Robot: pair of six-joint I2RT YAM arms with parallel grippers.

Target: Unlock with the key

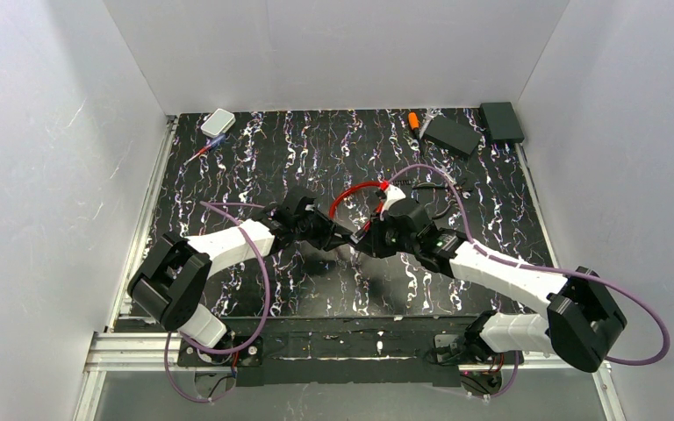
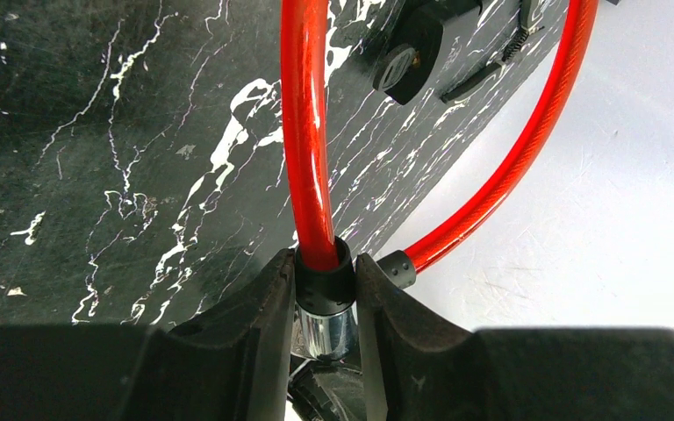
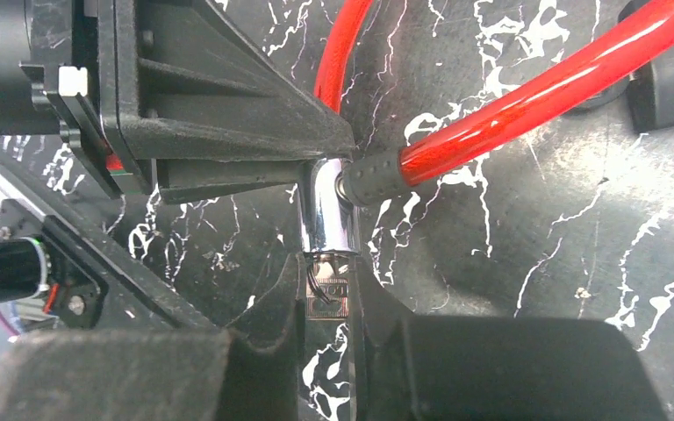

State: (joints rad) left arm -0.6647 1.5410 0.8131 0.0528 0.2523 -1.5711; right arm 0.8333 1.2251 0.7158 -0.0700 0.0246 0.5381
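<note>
A red cable lock (image 1: 357, 189) loops over the middle of the black marbled table. My left gripper (image 2: 326, 285) is shut on the lock's black collar and chrome cylinder (image 2: 329, 326), with the red cable (image 2: 304, 132) running up out of the jaws. In the right wrist view the chrome cylinder (image 3: 326, 210) hangs from the left gripper's fingers (image 3: 228, 123), and the second cable end (image 3: 373, 178) plugs into its side. My right gripper (image 3: 328, 294) is shut on the flat metal key (image 3: 326, 294), whose blade is in the bottom of the cylinder. The two grippers meet at the table's middle (image 1: 351, 237).
Two black boxes (image 1: 452, 134) (image 1: 501, 121) and an orange-tipped tool (image 1: 413, 120) lie at the back right. A small white box (image 1: 217, 122) and a pen (image 1: 204, 149) lie at the back left. White walls enclose the table on three sides.
</note>
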